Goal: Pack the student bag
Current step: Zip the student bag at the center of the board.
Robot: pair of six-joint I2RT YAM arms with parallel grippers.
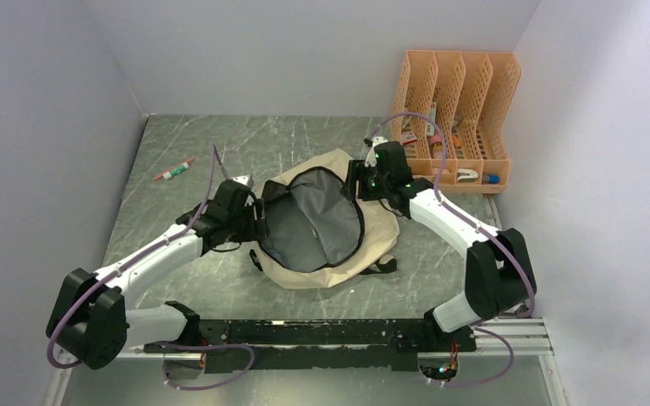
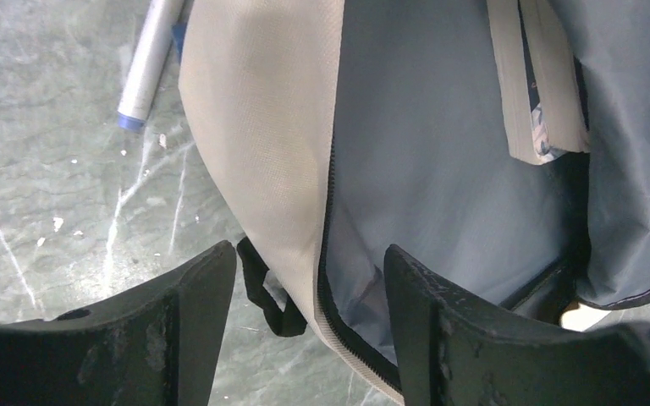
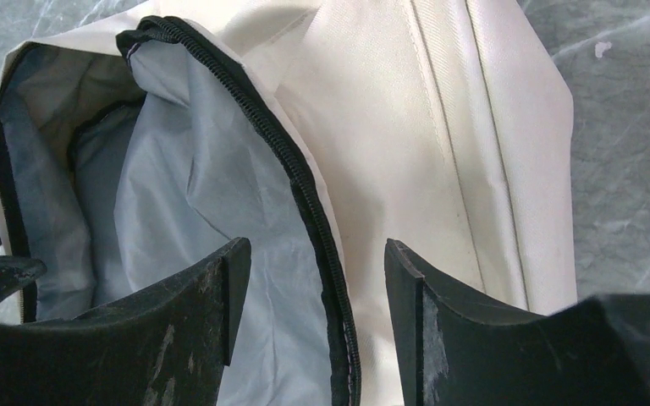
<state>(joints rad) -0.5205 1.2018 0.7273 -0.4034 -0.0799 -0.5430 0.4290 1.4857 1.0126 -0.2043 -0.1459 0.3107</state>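
Bag (image 2: 262, 127), beige, unzipped, filling centre and right of frame, grey lining (image 2: 423, 152) exposed, fabric strip inside at upper right; pen (image 2: 148, 63) on marbled table (image 2: 51, 186) at upper left; black strap loop (image 2: 262, 296) and zipper (image 2: 330, 279) between the gripper (image 2: 309, 254)'s parted fingers at bottom.

Both arms are in, reaching toward the middle from either side! The left arm (image 1: 148, 258) lies low, forearm stretched forward and angled to its right, wrist tipped down. The left claw (image 2: 309, 254) points downward, jaws parted, a clear gap between the two black fingers (image 2: 178, 313). Over on the other side, the right arm (image 1: 453, 222) has its elbow raised high and its forearm sloping inward to the left. The right claw (image 3: 317, 245) also faces down, jaws standing apart, pinching nothing.
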